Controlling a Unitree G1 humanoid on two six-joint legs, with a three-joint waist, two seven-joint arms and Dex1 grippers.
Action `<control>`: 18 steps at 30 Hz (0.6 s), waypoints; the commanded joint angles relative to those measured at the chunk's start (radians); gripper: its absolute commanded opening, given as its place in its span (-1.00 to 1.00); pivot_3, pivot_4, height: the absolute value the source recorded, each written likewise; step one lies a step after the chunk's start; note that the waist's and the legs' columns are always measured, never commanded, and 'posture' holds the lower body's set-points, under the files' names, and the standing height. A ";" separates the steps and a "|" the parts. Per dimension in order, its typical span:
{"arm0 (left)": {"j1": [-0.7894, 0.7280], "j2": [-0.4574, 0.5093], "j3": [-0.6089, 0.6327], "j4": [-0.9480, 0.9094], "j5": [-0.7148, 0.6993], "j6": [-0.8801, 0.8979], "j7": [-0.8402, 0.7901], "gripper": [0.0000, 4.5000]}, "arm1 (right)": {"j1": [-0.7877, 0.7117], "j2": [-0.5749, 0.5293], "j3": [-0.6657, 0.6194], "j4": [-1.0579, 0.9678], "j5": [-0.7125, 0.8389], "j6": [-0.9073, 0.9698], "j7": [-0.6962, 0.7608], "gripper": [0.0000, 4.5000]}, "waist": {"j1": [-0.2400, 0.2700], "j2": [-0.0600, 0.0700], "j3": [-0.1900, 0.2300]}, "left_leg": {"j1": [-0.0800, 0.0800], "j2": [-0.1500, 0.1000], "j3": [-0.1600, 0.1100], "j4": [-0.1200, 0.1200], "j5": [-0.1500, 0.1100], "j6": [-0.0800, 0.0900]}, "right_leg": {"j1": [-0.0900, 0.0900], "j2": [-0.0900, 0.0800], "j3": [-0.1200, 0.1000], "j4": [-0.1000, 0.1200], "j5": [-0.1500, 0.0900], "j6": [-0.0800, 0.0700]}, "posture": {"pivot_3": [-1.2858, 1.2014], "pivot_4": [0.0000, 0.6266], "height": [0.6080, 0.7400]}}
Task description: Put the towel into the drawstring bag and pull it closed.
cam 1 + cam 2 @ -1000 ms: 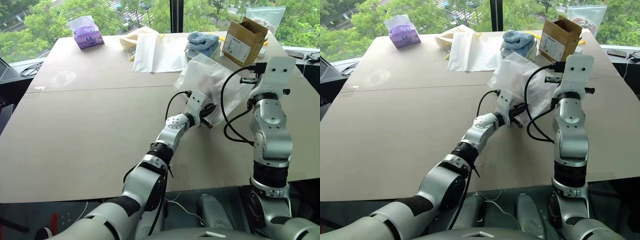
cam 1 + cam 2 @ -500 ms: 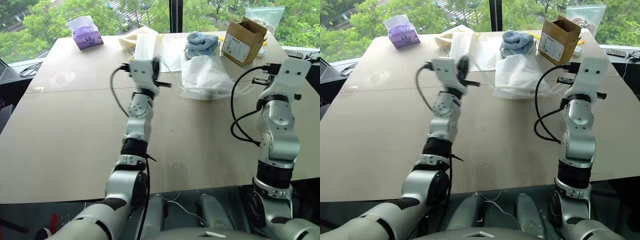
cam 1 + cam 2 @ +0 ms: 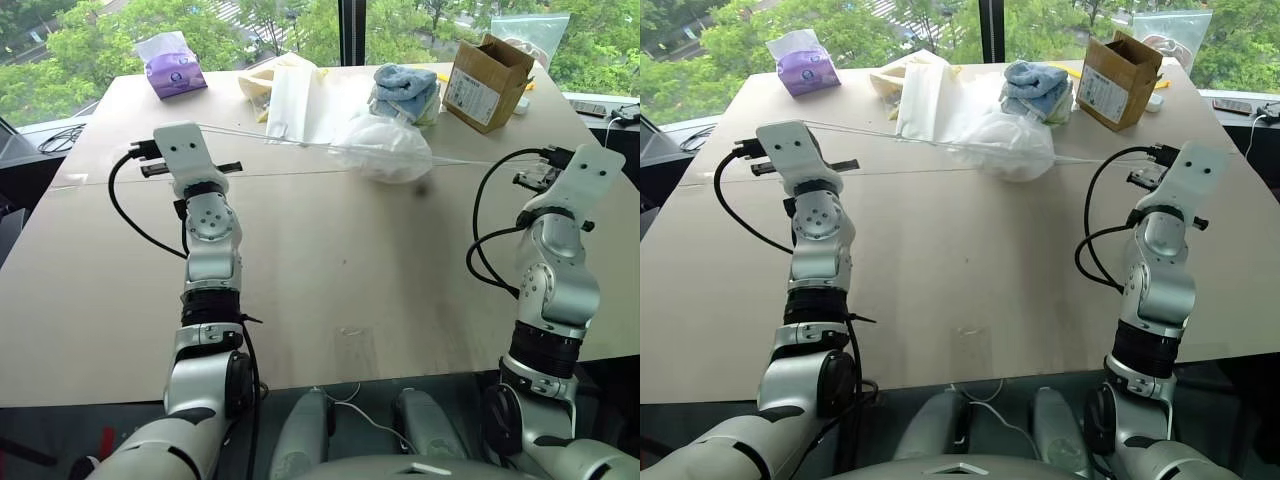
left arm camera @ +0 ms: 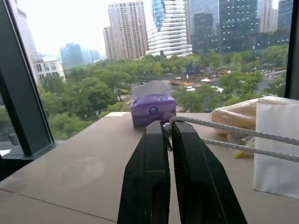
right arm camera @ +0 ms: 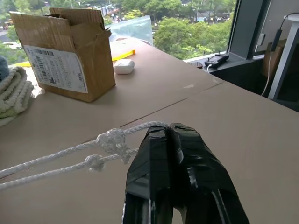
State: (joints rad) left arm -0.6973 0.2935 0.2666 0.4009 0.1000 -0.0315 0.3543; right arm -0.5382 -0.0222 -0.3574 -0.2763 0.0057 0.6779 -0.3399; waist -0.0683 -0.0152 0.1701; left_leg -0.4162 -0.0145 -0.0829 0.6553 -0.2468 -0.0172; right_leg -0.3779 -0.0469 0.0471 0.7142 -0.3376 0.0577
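The drawstring bag (image 3: 385, 147) lies on the table as a cinched, rounded white lump at the back middle. The towel is hidden; the bag bulges round. A white cord (image 3: 270, 137) runs taut from the bag's mouth to my raised left hand, and another cord (image 3: 470, 162) runs to my right hand. My left gripper (image 4: 164, 128) is shut on the doubled cord (image 4: 224, 126). In the right wrist view my right gripper (image 5: 169, 128) is shut on the cord's loop, just past its knots (image 5: 112, 140). The two hands stand far apart, one on each side of the bag.
Behind the bag lie a flat white bag (image 3: 305, 100), cream bags (image 3: 260, 80), a stack of blue and pale towels (image 3: 405, 88) and a cardboard box (image 3: 488, 80). A purple tissue pack (image 3: 175, 68) sits at the far left. Windows stand past the table's (image 3: 330, 280) far edge.
My left gripper has swung far left and up with its cord, and my right gripper has moved right. The bag has dropped from a held-up pouch to a cinched lump between taut cords.
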 commanded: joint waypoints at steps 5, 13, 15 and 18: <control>0.027 0.102 0.109 -0.023 0.077 0.108 0.237 -0.97 | 0.007 -0.017 -0.168 -0.031 -0.013 -0.013 -0.182 -1.00 | 0.001 0.000 0.000 | 0.000 0.000 0.000 0.000 0.000 0.000 | 0.000 0.000 0.000 0.000 0.000 0.000 | 0.03 -0.52 1.00; 0.022 0.107 0.128 -0.019 0.121 0.222 0.401 -0.97 | 0.010 -0.007 -0.222 -0.038 0.033 -0.027 -0.300 -1.00 | 0.000 0.000 0.000 | 0.000 0.000 0.001 0.000 0.000 0.000 | 0.000 0.000 0.000 0.001 0.000 0.000 | 0.03 -0.52 1.00; 0.020 0.109 0.132 -0.017 0.130 0.246 0.439 -0.97 | 0.012 -0.007 -0.225 -0.039 0.048 -0.031 -0.317 -1.00 | 0.000 0.000 0.000 | 0.000 0.000 0.000 0.000 0.000 0.000 | 0.000 0.000 0.000 0.001 0.000 0.000 | 0.03 -0.52 1.00; 0.013 0.105 0.155 -0.011 0.120 0.273 0.498 -0.97 | 0.011 -0.002 -0.232 -0.042 0.071 -0.035 -0.344 -1.00 | 0.001 0.000 0.000 | 0.000 0.000 0.000 0.000 0.000 0.000 | 0.000 0.000 0.000 0.001 0.000 0.000 | 0.03 -0.52 1.00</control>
State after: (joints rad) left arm -0.6834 0.3268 0.2651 0.4010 0.2134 0.2017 0.7367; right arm -0.5444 0.0227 -0.3930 -0.2729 0.1382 0.6782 -0.5552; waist -0.0671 -0.0153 0.1699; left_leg -0.4163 -0.0144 -0.0824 0.6551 -0.2468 -0.0172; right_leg -0.3784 -0.0472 0.0474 0.7148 -0.3376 0.0577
